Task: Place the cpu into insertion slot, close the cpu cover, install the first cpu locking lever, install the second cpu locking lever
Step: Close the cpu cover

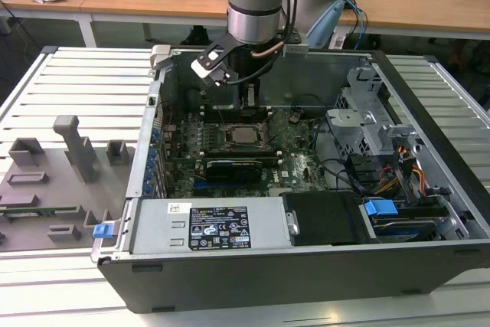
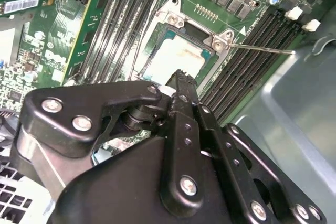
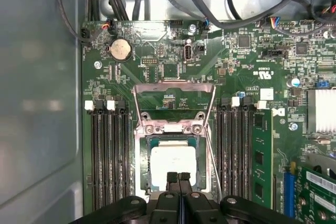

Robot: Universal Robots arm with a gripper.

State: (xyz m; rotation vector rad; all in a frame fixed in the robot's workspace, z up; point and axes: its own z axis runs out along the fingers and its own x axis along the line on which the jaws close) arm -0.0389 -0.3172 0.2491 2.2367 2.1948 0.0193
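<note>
black robot gripper [image 3: 178, 176]: fingers together, nothing held | tips by small square silver-grey cpu [image 3: 172, 162], centre of exterior view | sits in black-framed insertion slot [image 3: 148, 141] | thin silver cpu cover [image 3: 140, 161] open

The claw [image 3: 178, 177], fingertips together, hangs over the cpu [image 3: 173, 161]; the cpu cover [image 3: 170, 128] stands open beside it.

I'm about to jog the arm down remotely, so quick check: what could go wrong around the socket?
The gripper, fingers shut, hangs just above the cpu; a descent off target could press on the chip rather than the cpu cover. The thin locking lever juts out unlatched toward the memory slots; a sideways move might snag or bend it.
</note>
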